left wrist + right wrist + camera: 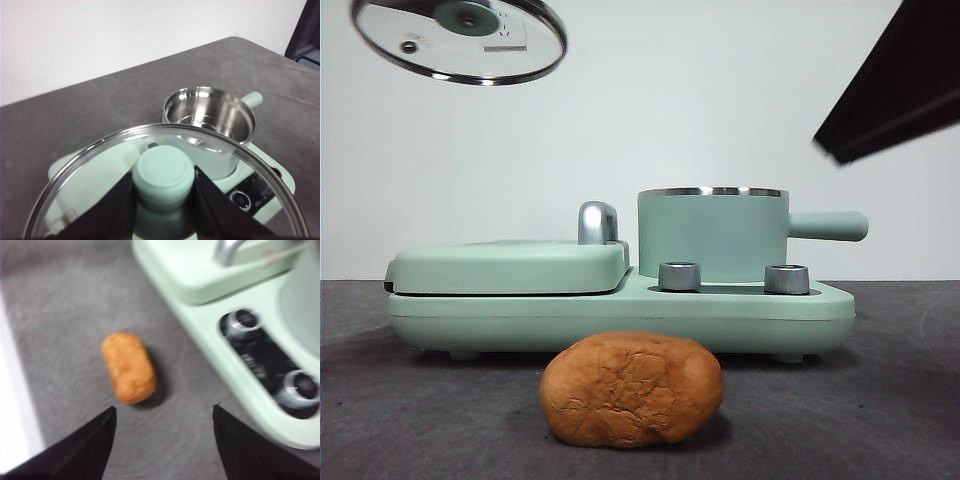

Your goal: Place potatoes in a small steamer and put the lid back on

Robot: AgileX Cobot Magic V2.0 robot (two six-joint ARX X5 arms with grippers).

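potato lay on desk, long axis along cooker front | left tool clamped lid knob | right tool spread apart above potato

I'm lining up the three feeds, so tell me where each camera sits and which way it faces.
Front view: low at table height, level across the potato to the steamer; a dark arm at upper right.
Left wrist view: on the left arm, looking down past the left gripper, shut on the lid knob.
Right wrist view: on the right arm, looking down; right gripper open.
Shared: front and right wrist views both show the potato.
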